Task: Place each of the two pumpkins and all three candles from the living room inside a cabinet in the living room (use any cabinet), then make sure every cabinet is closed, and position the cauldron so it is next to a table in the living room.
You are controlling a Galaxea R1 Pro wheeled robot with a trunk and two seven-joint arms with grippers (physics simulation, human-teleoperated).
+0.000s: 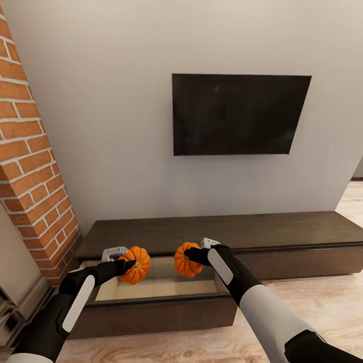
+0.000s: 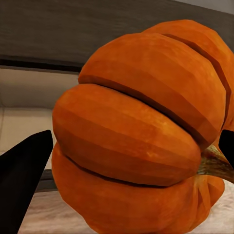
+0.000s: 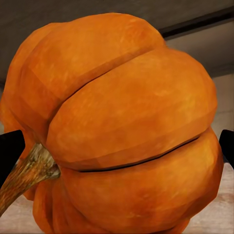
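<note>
Orange pumpkins (image 1: pixel 136 264) (image 1: pixel 186 260) clamped in left tool (image 1: pixel 127 263), right tool (image 1: pixel 194 254).

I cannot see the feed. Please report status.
Left gripper shut on left pumpkin. Right gripper shut on right pumpkin. Both over open drawer. Nothing blocking.

No legible txt or labels anywhere.
</note>
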